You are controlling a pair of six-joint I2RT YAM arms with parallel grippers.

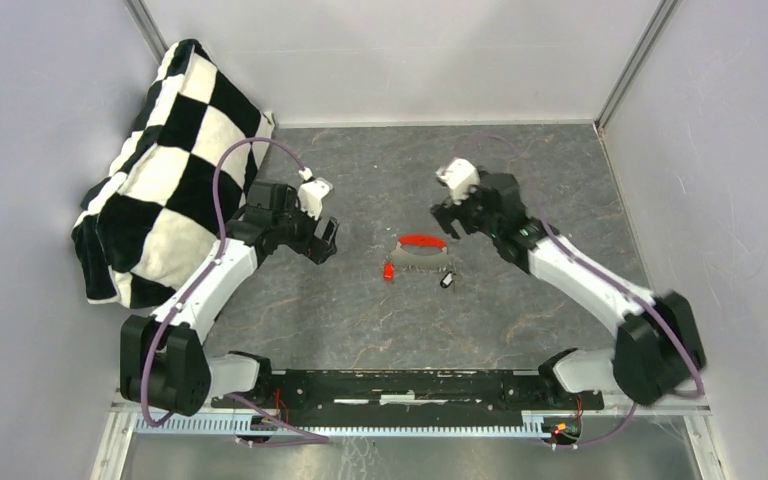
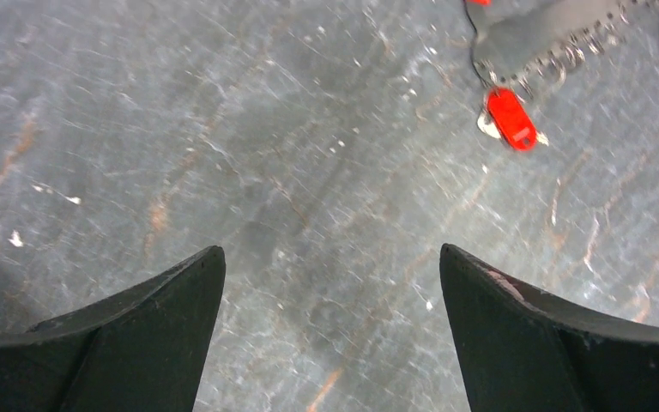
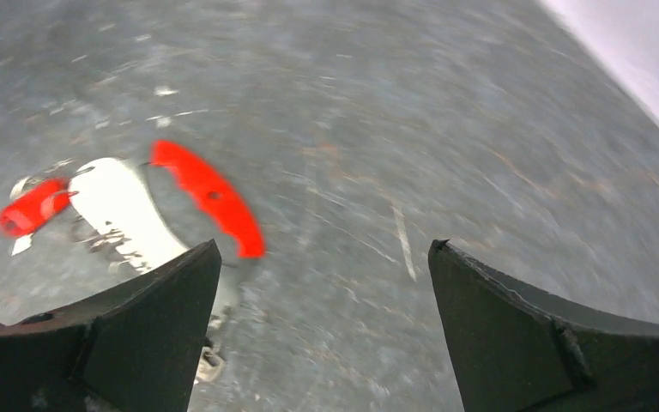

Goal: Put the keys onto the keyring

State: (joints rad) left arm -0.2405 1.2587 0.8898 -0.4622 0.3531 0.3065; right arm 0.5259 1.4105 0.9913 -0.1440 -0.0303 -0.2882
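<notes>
On table (image 1: pixel 520 180): keyring (image 1: pixel 422 252), keys (image 1: pixel 388 270) just before it; pillow (image 1: pixel 175 150) left.

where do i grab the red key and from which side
Take the red key by its plastic head, pinching across the head's narrow width, from straight above: it lies flat on the table, its metal barely showing. The open left gripper probably suits.
</notes>
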